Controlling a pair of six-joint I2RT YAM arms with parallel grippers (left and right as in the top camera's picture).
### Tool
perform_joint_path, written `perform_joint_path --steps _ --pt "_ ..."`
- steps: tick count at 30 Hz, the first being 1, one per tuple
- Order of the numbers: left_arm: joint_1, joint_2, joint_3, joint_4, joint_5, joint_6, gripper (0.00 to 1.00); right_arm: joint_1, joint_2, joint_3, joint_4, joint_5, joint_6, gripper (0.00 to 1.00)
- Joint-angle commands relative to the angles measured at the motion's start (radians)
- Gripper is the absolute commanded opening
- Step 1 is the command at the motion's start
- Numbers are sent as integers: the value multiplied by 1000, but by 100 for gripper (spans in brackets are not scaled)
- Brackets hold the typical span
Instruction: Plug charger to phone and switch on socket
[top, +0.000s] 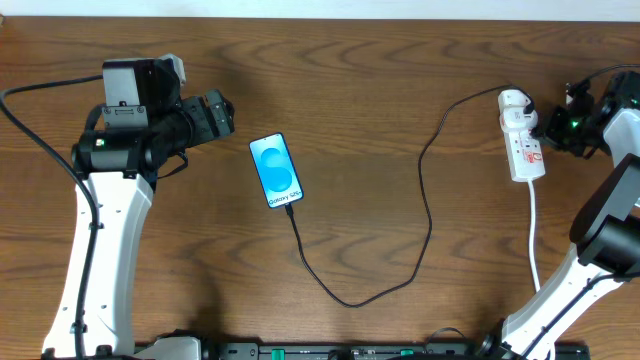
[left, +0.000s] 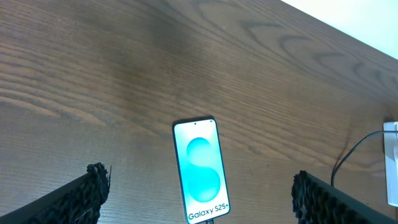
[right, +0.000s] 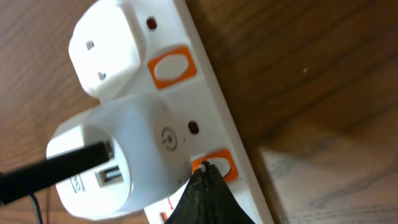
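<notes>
Overhead: phone (top: 275, 170) mid-table, charger (top: 425, 200) meeting its near end, looping right to socket (top: 522, 135) at far right. Left gripper (top: 222, 112) apart, left of phone; right gripper (top: 545, 128) against socket's right side.

Left wrist: fingers (left: 93, 190) spread wide, holding nothing, phone between them.

Right wrist: fingers pinched together, empty, tip touching orange switch (right: 217, 163) beside white adapter (right: 118, 155).

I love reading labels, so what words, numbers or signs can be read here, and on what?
"Galaxy S25+": on the phone, at the bottom of its blue screen.
A power sign (circle with a stroke), no words: on the white plug adapter.
Small print beside the adapter's USB slot: too blurred to read.
Red marks on the power strip: too small to read.
</notes>
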Motion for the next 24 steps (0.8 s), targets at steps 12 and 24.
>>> perform_joint_path --steps 12,24 --pt "0 -1 8 -1 -11 17 95 -41 -61 -10 19 -105 61 1" --pt "0 -1 9 -1 -11 17 96 -23 -60 -40 22 -40 45 1"
